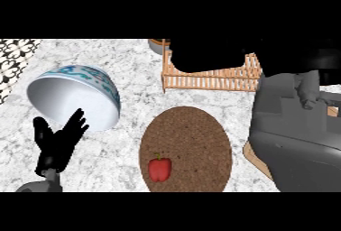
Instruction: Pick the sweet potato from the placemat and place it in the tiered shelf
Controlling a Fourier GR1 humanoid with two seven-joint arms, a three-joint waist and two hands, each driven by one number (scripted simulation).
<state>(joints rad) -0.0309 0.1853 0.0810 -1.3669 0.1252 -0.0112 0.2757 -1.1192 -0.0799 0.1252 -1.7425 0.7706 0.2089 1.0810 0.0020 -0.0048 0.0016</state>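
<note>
Head view: a marbled grey table (133, 58) carries a round brown placemat (190, 135) at centre. On the placemat's lower left part lies a red item with a small green stem (159, 169); its shape and colour resemble a bell pepper rather than a sweet potato. It lies apart from both hands.

The left hand (58, 140) shows at the lower left, palm raised, fingers (76, 122) straight and spread apart, holding nothing. Just behind it, a white bowl with a blue-patterned rim (76, 97) lies tipped on its side, its opening facing the view.

At the top centre stands the tiered shelf (209, 79), made of light wooden slats, with a dark mass covering its upper part. The right forearm (293, 131) fills the right side as a large grey shape. The right hand shows only as the dark mass at the top, so the state of its fingers cannot be told.
</note>
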